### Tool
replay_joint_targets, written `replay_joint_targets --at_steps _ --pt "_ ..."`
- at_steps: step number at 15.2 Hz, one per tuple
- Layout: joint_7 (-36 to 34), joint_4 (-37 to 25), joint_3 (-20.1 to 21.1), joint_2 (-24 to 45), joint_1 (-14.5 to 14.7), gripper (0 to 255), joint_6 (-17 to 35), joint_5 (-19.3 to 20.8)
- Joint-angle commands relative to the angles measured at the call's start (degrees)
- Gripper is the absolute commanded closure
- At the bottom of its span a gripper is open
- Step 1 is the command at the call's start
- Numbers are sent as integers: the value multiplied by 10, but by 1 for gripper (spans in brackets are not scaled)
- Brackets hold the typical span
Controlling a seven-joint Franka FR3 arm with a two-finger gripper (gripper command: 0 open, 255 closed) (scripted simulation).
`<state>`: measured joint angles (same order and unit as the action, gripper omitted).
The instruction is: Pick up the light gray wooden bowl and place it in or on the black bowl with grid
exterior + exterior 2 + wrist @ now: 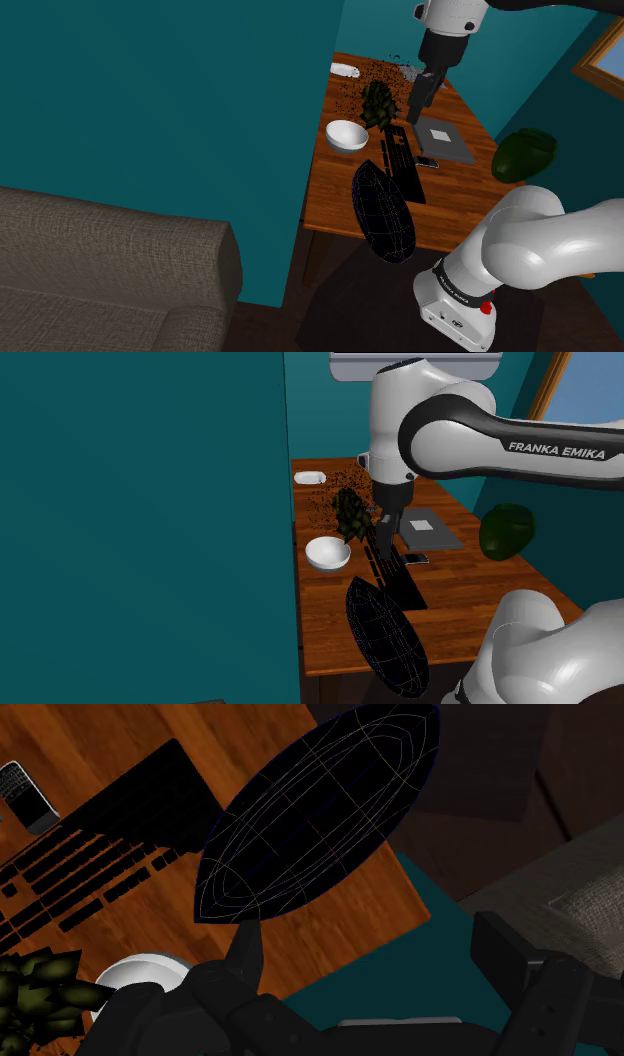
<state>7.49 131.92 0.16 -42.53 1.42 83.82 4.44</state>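
A brown wooden desk [455, 190] stands against teal walls. A grey-brown couch [110, 260] sits on a dark floor well off the shoulder view's left of it, and a window corner [605, 55] shows high on the right.

A black keyboard [400, 165] lies along the middle of the desk. The white bowl [347, 135] sits upright near the keyboard's far half, on the shoulder view's left of it, with bare wood between the two. The black bowl with a grid [385, 210] is just beside the keyboard's near end on that same side. It is tilted so it looks like a narrow lens, and it reaches out past the desk's edge.

A dark green plant [378, 103] stands just beyond the keyboard's far end, close to the white bowl, with brown specks scattered around it. Farther beyond the keyboard is a small white dish [345, 69]. A flat grey pad [443, 138] lies on the shoulder view's right of the keyboard, and a phone [427, 161] lies just beside the keyboard on that side. A rounded green shape [525, 153] stands off the desk, past the pad.

The white arm comes down from above. Its gripper [368, 924] points down and hangs over the keyboard's far end, next to the plant. Its fingers [247, 944] are spread wide with nothing between them.
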Motion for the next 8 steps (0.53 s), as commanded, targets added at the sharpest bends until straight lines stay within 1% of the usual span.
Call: replay_joint_targets --at_steps 1,8 --pt "0 0 0 0 0 0 0 0" --pt "17 36 -28 88 -14 0 134 28"
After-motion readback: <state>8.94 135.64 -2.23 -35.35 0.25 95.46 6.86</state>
